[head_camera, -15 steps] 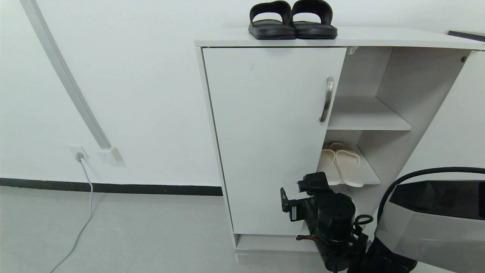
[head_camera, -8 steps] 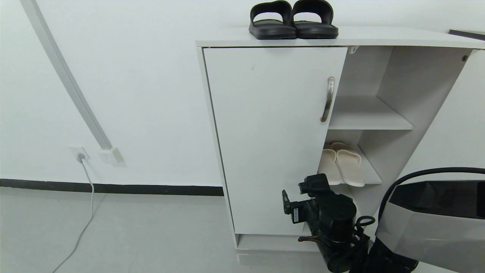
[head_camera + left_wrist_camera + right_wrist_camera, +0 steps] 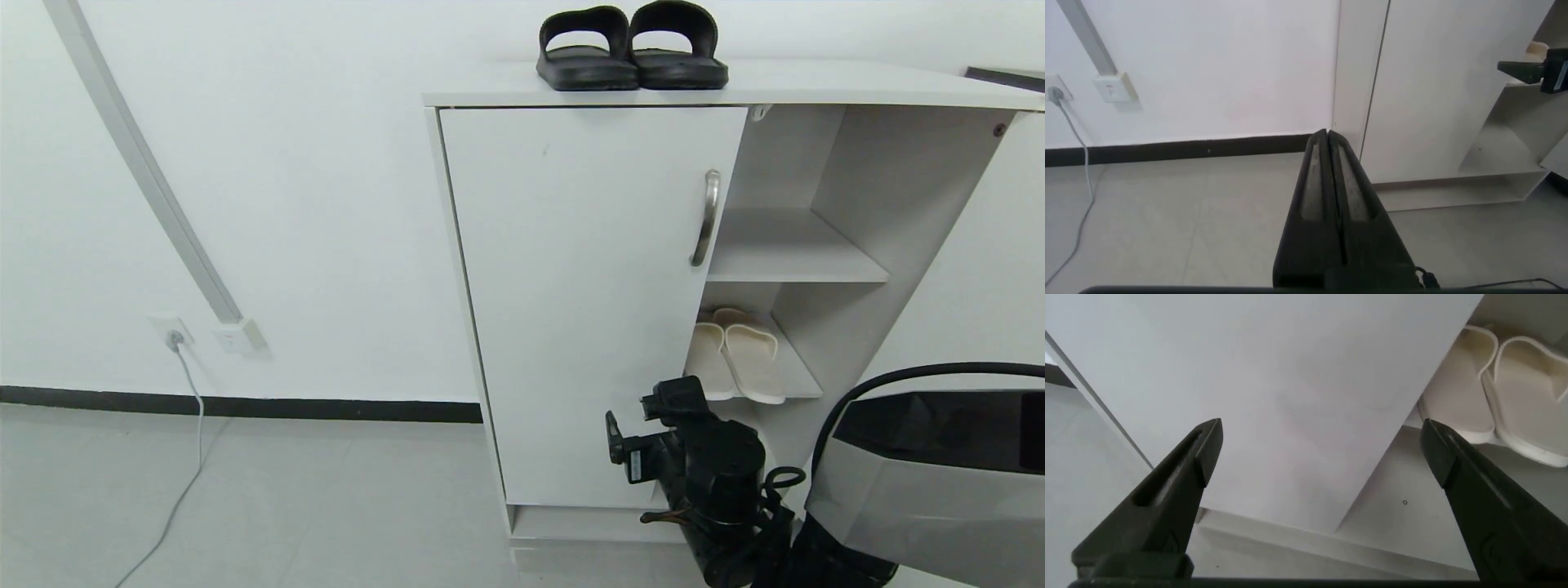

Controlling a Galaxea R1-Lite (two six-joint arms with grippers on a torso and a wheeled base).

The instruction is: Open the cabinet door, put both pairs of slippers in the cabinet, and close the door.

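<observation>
Much as before: kept right end effector (image 3: 1321, 433) wide, low by cabinet door (image 3: 580, 302); left end effector (image 3: 1328, 143) pinched together. Still had black slippers (image 3: 633, 49) to put away.

A pair of black rubber slide slippers (image 3: 633, 49) is sitting on top of the white wooden cabinet (image 3: 816, 82), above its closed left door (image 3: 571, 310). A pair of cream foam slippers (image 3: 735, 359) is lying on the lower shelf (image 3: 798, 377) of the open right compartment, beneath the upper shelf (image 3: 784, 253). The black right gripper (image 3: 1321, 433) is hanging before the foot of the closed left door. A grey cable (image 3: 192, 408) is trailing down from a white wall socket (image 3: 169, 333), well left of the cabinet.
</observation>
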